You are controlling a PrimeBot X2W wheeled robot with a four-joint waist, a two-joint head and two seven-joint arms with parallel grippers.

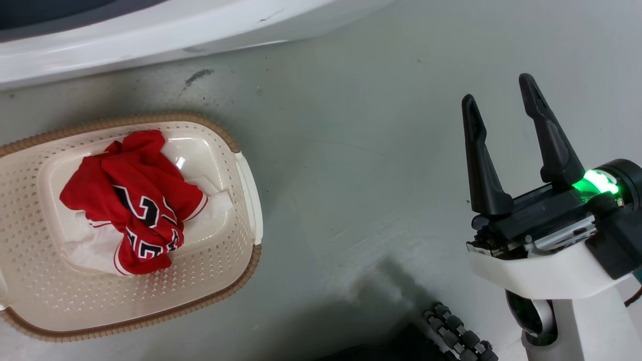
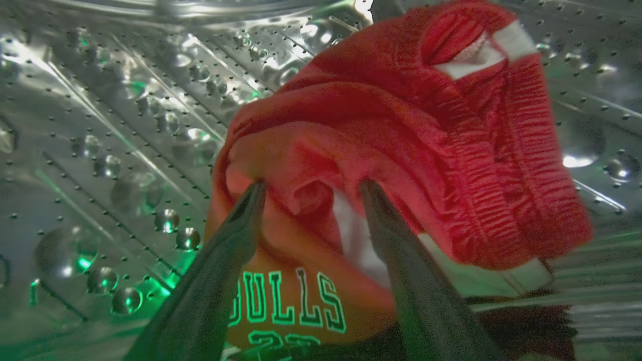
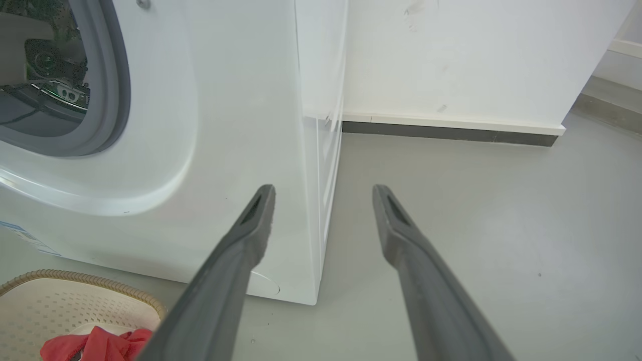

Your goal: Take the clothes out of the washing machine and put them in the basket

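Your left claw (image 2: 313, 188) sits wide in the drum (image 2: 100, 125), straddling a fold of the red garment (image 2: 401, 140) so it can pinch; the jersey (image 1: 135, 200) lies in the basket (image 1: 150, 119), and your right claw (image 1: 497, 87) is wide, empty, parked aside

softly and evenly lit in the head view, with a broad blurred shadow on the floor (image 1: 386, 286) near the bottom edge and a small glare spot on the basket (image 1: 179, 161) base. lit vivid green at the wrist of the right claw (image 1: 496, 89). dim and green-tinted inside the washing machine (image 2: 100, 150), glinting with highlights, blurred over the red clothes (image 2: 401, 125). bright and crisp in the right wrist view, bowed at the edges.
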